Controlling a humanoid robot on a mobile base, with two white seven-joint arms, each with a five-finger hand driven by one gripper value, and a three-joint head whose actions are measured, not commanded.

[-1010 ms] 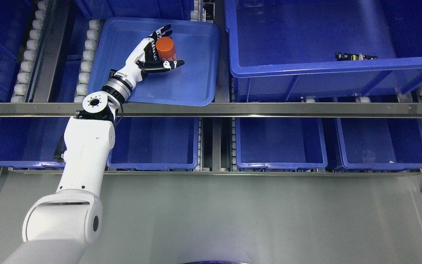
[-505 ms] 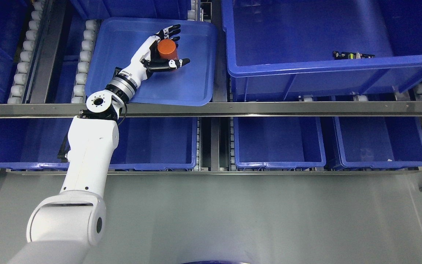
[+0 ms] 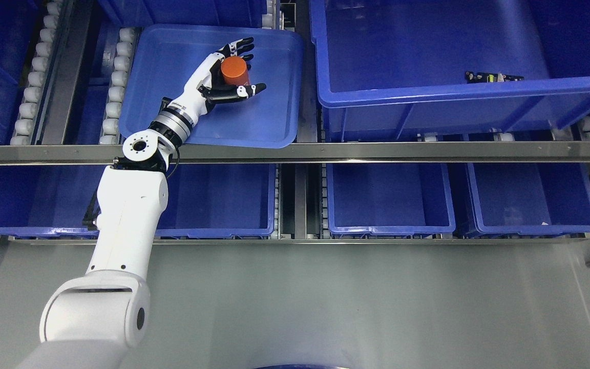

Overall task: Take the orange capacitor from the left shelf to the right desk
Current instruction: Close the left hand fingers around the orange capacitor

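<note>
The orange capacitor [image 3: 234, 70], a short cylinder, stands in the shallow blue tray [image 3: 269, 118] on the upper shelf level, left of centre. My left hand [image 3: 252, 67] reaches into the tray from the lower left and cups it. The black fingers [image 3: 238, 47] stretch past its far side and the thumb [image 3: 246, 90] lies along its near side. The fingers are still extended, not curled tight, and the capacitor sits against the palm. The right arm does not show.
A large deep blue bin [image 3: 428, 95] stands right of the tray, with a small dark part [image 3: 492, 78] in it. A steel rail [image 3: 377, 152] crosses in front. Below it sit several blue bins [image 3: 390, 228]. White rollers [image 3: 39, 77] line the left.
The camera shifted slightly. My left hand slid a little farther right and up around the capacitor, which now sits deeper between thumb and fingers. In the last half second little moved.
</note>
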